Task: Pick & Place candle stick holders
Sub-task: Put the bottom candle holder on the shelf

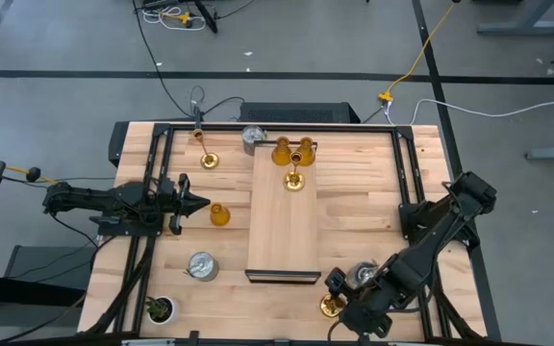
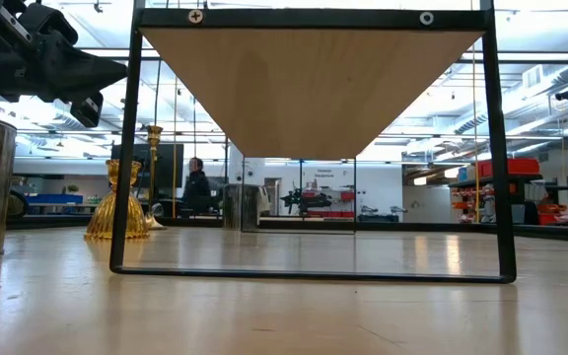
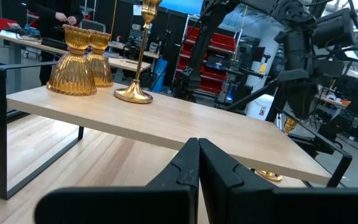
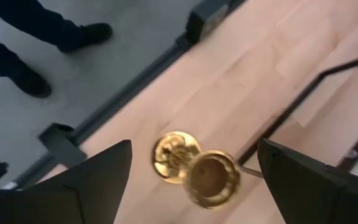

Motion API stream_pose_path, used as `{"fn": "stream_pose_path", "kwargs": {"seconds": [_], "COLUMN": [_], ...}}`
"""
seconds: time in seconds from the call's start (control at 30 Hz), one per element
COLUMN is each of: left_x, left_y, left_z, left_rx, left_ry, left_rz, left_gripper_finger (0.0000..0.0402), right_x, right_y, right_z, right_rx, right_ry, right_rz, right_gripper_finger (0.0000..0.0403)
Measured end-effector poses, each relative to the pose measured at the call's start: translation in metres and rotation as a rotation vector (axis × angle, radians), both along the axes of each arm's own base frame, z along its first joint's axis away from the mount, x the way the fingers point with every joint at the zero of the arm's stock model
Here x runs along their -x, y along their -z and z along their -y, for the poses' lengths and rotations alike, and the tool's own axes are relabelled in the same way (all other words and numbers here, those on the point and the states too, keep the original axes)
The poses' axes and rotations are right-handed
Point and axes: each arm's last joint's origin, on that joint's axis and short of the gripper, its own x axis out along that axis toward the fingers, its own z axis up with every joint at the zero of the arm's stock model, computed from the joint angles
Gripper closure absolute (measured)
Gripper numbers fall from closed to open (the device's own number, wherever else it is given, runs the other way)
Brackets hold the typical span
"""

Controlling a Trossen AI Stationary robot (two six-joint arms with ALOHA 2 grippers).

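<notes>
My right gripper (image 4: pixel 194 149) is open above a gold thin-stemmed holder (image 4: pixel 194 167), which stands on its round base near the table's near edge (image 1: pixel 332 306). Its fingers stand on either side of the holder without touching it. My left gripper (image 1: pixel 196 202) is shut and empty, hovering at the table's left beside an amber bell-shaped holder (image 1: pixel 219 213). Two amber holders (image 1: pixel 281 151) (image 1: pixel 305 151) and a gold one (image 1: pixel 294 180) stand on the raised wooden shelf (image 1: pixel 282 231). Silver holders stand on the table (image 1: pixel 201 266) (image 1: pixel 364 277) (image 1: pixel 254 137). Another gold holder (image 1: pixel 208 159) stands at the far left.
The shelf stands on a thin black frame (image 2: pixel 121 197) in the middle of the table. A small green potted plant (image 1: pixel 160 308) sits at the near left corner. A person's dark shoes (image 4: pixel 48 43) show on the floor past the table's near edge.
</notes>
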Motion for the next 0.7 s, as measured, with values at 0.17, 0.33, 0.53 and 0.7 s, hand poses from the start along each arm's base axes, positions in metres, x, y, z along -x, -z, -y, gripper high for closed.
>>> {"fn": "stream_pose_path", "kwargs": {"seconds": [0.17, 0.33, 0.53, 0.7], "left_x": [0.000, 0.000, 0.000, 0.000], "left_y": [0.000, 0.000, 0.000, 0.000], "left_z": [0.000, 0.000, 0.000, 0.000], "left_rx": [0.000, 0.000, 0.000, 0.000], "left_ry": [0.000, 0.000, 0.000, 0.000], "left_rz": [0.000, 0.000, 0.000, 0.000], "left_gripper_finger": [0.0392, 0.0392, 0.0392, 0.0392], "right_x": [-0.003, -0.003, -0.002, -0.003], "right_y": [0.008, 0.018, 0.020, 0.020], "right_z": [0.005, 0.010, 0.011, 0.011], "right_rx": [0.014, 0.029, 0.031, 0.024], "right_ry": [0.017, 0.022, 0.027, 0.041], "right_rz": [-0.015, -0.047, -0.052, -0.055], "right_gripper_finger": [0.0053, 0.0053, 0.0069, 0.0102]}}
